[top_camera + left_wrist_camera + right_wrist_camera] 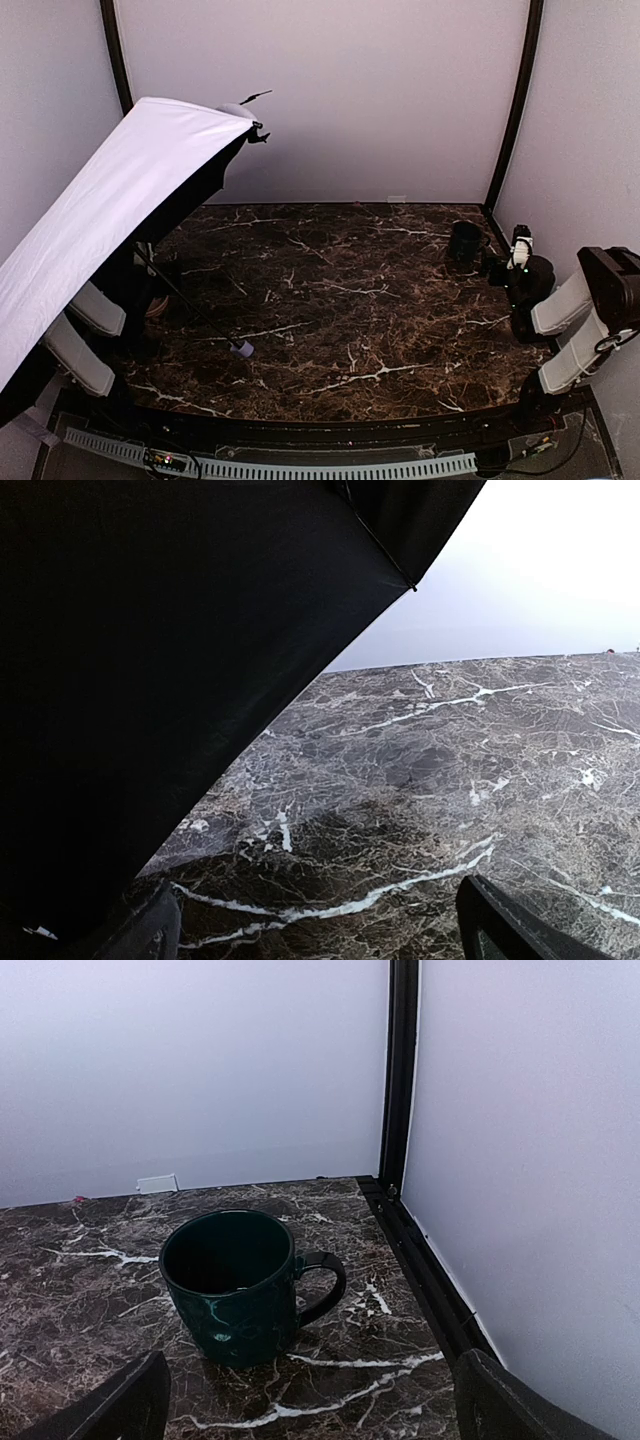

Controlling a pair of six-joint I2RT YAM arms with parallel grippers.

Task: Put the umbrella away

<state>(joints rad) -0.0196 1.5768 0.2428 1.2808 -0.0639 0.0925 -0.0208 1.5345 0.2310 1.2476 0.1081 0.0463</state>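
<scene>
Marble bench (380,300): open umbrella (110,210) at left, shaft (190,298) slanting centreward; left hand (315,925) beneath canopy (150,680), released; right hand (310,1400) released, well apart.

The pale lavender-white folding umbrella (110,200) is matt cloth; the dark veined marble surface (350,300) smooth; the dark green mug (235,1285) glossy ceramic.

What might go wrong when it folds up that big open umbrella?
The open lavender-white fabric umbrella covers the left arm and blocks much of its wrist camera, so the open left gripper may snag it. Swinging it across the table might knock the dark green ceramic mug in front of the right gripper.
</scene>
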